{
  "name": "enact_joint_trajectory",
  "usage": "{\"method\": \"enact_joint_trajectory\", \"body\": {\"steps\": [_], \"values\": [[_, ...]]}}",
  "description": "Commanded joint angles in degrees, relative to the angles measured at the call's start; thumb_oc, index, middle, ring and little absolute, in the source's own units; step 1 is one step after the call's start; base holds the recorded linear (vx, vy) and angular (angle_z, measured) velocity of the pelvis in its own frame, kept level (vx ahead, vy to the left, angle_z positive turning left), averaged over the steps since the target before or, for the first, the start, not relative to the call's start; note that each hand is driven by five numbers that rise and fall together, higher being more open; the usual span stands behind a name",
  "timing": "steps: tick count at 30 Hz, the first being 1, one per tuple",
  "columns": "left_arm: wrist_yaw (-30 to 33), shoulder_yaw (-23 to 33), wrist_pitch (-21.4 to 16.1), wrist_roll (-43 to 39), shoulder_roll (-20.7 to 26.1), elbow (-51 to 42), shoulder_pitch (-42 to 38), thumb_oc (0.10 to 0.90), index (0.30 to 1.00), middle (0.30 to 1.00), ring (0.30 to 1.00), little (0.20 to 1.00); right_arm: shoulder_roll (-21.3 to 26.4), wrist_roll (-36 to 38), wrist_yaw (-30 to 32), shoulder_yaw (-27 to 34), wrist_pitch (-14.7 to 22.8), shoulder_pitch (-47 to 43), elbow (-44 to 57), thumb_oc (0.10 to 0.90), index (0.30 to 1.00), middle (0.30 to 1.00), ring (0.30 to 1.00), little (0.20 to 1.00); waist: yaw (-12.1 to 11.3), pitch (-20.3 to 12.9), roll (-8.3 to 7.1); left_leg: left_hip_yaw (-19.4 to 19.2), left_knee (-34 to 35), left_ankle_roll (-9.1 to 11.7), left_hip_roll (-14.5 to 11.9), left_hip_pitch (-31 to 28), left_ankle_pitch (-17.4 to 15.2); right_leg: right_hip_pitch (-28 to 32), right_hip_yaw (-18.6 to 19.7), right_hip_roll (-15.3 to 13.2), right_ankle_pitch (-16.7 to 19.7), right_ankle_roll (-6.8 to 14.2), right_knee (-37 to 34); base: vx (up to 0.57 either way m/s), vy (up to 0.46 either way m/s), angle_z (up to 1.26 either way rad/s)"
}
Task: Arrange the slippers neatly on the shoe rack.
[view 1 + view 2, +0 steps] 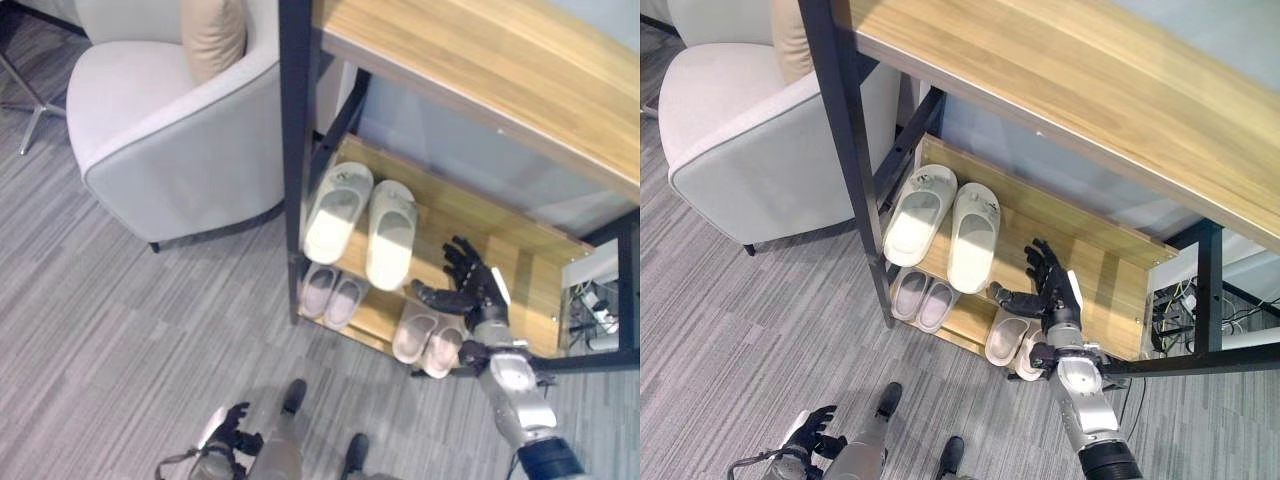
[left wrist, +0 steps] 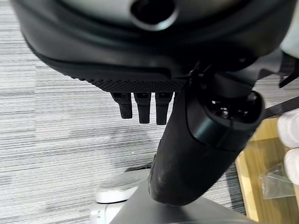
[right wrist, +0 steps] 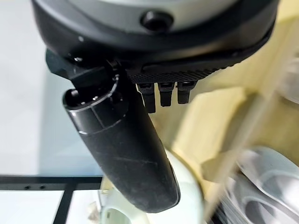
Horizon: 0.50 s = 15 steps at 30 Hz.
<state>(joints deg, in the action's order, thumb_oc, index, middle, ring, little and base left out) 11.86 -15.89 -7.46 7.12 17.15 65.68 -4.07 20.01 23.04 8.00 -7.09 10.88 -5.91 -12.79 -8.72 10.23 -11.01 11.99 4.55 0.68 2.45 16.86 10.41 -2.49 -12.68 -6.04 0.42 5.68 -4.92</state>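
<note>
The shoe rack is a black metal frame carrying light wooden shelves, and 3 pairs of slippers lie on it. On the middle shelf a pair of pale green slippers lies side by side, soles down and touching along their inner edges, toes pointing in toward the back of the rack. On the bottom shelf, below them, a smaller pinkish pair sits close together near the rack's black upright post. Further along the same bottom shelf lies a beige pair, also side by side, at the shelf's front edge.
</note>
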Motion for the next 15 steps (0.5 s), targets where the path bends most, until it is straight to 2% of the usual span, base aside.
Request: {"method": "enact_joint_trajectory", "body": {"steps": [1, 10, 12, 15], "values": [[0.21, -0.76, -1.73, -0.38, -2.38, 1.58, 0.09, 0.800, 0.900, 0.900, 0.900, 0.900, 2.17, 2.99, -0.55, 2.19, 5.57, -2.95, 4.09, 0.800, 0.900, 0.900, 0.900, 0.900, 0.29, -1.17, 1.26, 0.36, -0.28, -1.32, -0.96, -7.83, -10.63, -2.67, 2.12, -2.46, 1.28, 3.83, 2.14, 0.00, 0.000, 0.00], [0.41, -1.57, -1.76, -0.59, -2.34, 0.58, 0.91, 0.800, 0.900, 0.900, 0.900, 0.900, -1.89, 12.10, -4.95, -2.95, 5.59, -2.94, 3.31, 0.800, 0.900, 0.900, 0.900, 0.900, -0.05, -0.65, 2.10, 0.07, -0.39, -1.42, -0.65, -8.08, -10.65, -2.75, 2.24, -2.78, 1.29, 3.85, 2.77, 0.00, 0.010, -0.04], [0.50, -2.11, -1.82, -1.01, -2.41, 0.07, 1.00, 0.800, 0.900, 0.900, 0.900, 0.900, -3.98, 18.93, -7.56, -4.66, 5.85, -3.57, 2.43, 0.800, 0.900, 0.900, 0.900, 0.900, -0.31, -0.60, 2.29, 0.14, -0.43, -1.41, -0.57, -8.12, -10.58, -2.74, 2.18, -2.87, 1.36, 3.85, 2.84, 0.00, 0.007, -0.02], [0.55, -2.36, -1.94, -0.93, -2.58, -0.44, 1.20, 0.800, 0.900, 0.900, 0.900, 0.900, -4.50, 23.01, -10.61, -7.69, 4.91, -3.46, 2.74, 0.800, 0.900, 0.900, 0.900, 0.900, -0.63, -0.47, 2.55, 0.17, -0.44, -1.35, -0.46, -8.26, -10.58, -2.57, 2.05, -3.08, 1.35, 3.87, 2.92, 0.00, 0.000, 0.00]]}}
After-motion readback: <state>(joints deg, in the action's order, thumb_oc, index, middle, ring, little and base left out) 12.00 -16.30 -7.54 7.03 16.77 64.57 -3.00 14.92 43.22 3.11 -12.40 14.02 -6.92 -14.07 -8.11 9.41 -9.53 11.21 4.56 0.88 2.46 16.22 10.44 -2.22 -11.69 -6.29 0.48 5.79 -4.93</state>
